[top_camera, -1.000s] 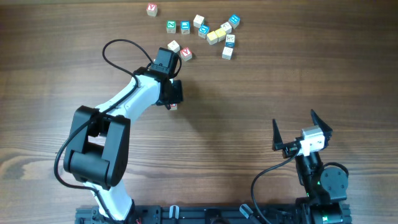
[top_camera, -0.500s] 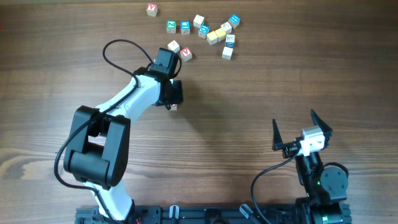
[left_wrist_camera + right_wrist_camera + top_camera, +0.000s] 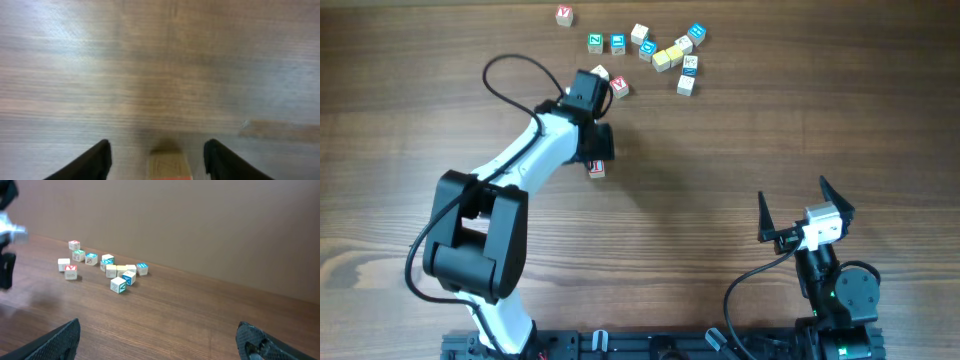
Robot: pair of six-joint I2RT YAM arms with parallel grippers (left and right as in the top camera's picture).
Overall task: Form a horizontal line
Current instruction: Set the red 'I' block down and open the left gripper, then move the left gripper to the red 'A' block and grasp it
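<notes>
A small wooden cube with a red letter (image 3: pixel 597 169) lies alone on the table, left of centre. My left gripper (image 3: pixel 598 156) hovers just behind it, open. In the left wrist view the same cube (image 3: pixel 169 167) sits between the two dark fingers (image 3: pixel 95 162) without touching either. The other letter cubes lie scattered at the far side and no horizontal line shows: a red-lettered one (image 3: pixel 619 88), a pale one (image 3: pixel 601 72) partly under my left wrist, a yellow one (image 3: pixel 662 60), and a white dark-marked one (image 3: pixel 690 66). My right gripper (image 3: pixel 792 196) stands open and empty near the front.
Green-lettered (image 3: pixel 595 42) and blue-lettered (image 3: pixel 617 43) cubes sit in the far cluster, with a lone red-lettered cube (image 3: pixel 564 15) at the far left. The right wrist view shows that cluster (image 3: pixel 120 272) far ahead. The left arm's cable (image 3: pixel 510 80) loops beside its wrist.
My left gripper has opened, let go of the red-lettered cube, and drawn back toward the far side. The cube now rests on the table. The right arm has not moved.
</notes>
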